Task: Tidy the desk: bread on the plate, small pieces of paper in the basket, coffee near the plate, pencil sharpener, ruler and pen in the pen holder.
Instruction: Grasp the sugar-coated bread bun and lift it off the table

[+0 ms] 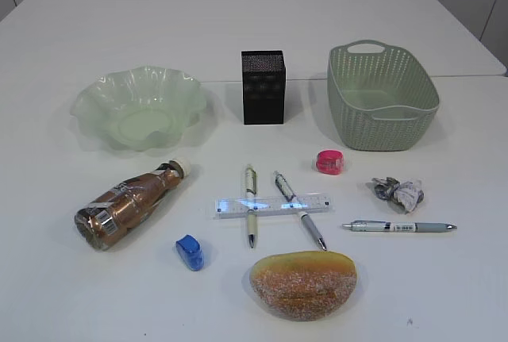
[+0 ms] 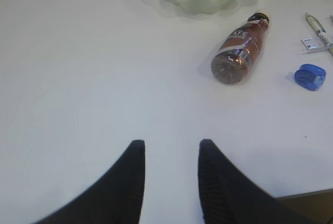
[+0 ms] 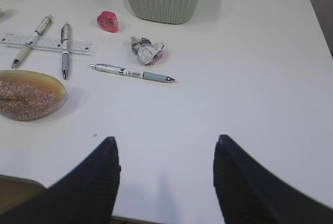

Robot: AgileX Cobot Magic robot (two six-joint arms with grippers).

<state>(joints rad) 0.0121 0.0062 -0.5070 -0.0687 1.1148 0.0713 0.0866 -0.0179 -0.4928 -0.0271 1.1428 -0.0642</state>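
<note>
The bread [image 1: 303, 282] lies at the front; it also shows in the right wrist view [image 3: 26, 94]. A green glass plate [image 1: 99, 104] sits back left. The coffee bottle [image 1: 127, 203] lies on its side. A black pen holder [image 1: 263, 86] stands at the back centre, beside a green basket [image 1: 425, 112]. A clear ruler [image 1: 274, 205] lies under two pens [image 1: 251, 203] [image 1: 300, 209]; a third pen [image 1: 399, 227] lies right. A blue sharpener [image 1: 190, 251], a pink sharpener [image 1: 329, 161] and a crumpled paper [image 1: 399, 193] lie loose. My left gripper [image 2: 169, 148] and right gripper [image 3: 165, 146] are open and empty, over bare table near the front edge.
The white table [image 1: 71, 294] has a seam with a second table behind. The front edge shows in both wrist views, just below the fingers. The arms do not show in the exterior view.
</note>
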